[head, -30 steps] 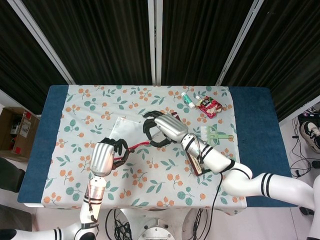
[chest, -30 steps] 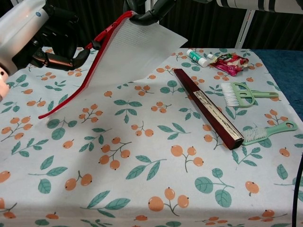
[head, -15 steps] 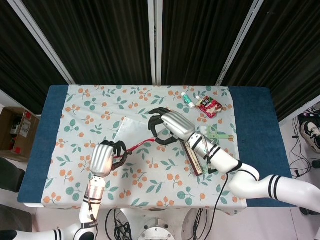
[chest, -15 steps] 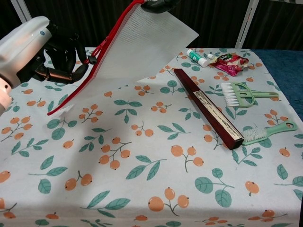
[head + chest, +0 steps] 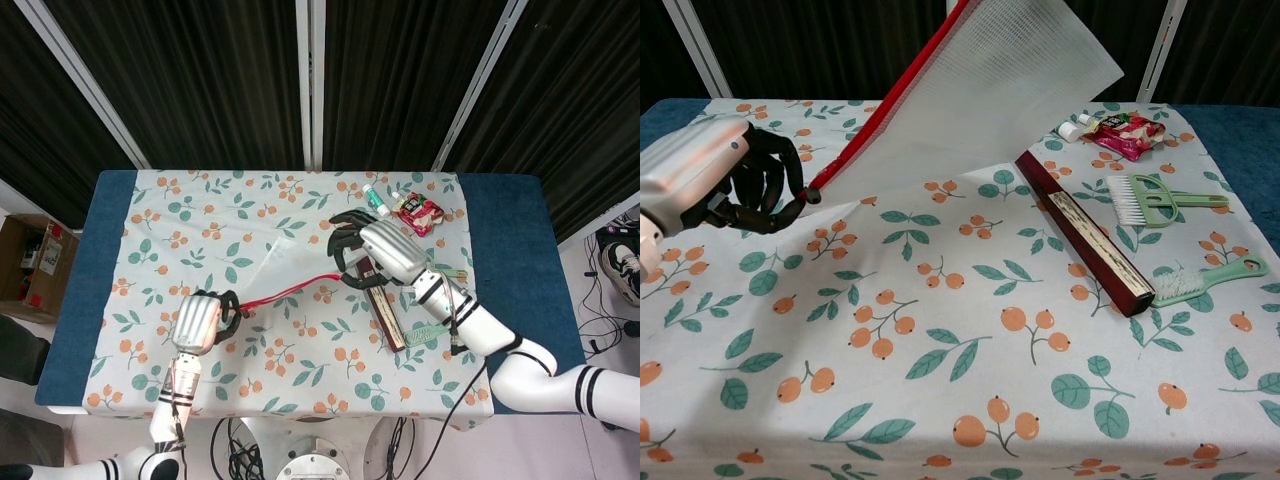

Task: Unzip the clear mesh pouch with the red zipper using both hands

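Observation:
The clear mesh pouch (image 5: 990, 90) hangs lifted off the table, its red zipper (image 5: 880, 105) stretched in a slanting line between my two hands. My left hand (image 5: 730, 180) grips the low end of the zipper near the table's front left, fingers curled tight around it; the same left hand (image 5: 200, 320) shows in the head view. My right hand (image 5: 380, 250) holds the high end of the red zipper (image 5: 295, 290) above the table's middle. It lies beyond the top edge of the chest view. Which hand holds the zipper pull is hidden.
A long dark red box (image 5: 1085, 235) lies diagonally right of the pouch. Further right are a green comb brush (image 5: 1160, 200) and a green handled brush (image 5: 1205, 278). A red snack packet (image 5: 1127, 133) and small tubes (image 5: 1075, 128) sit at the back right on the floral tablecloth (image 5: 970, 400).
My right hand has moved right and up, carrying its end of the pouch higher. My left hand has dropped toward the front left, and the zipper is stretched longer between them.

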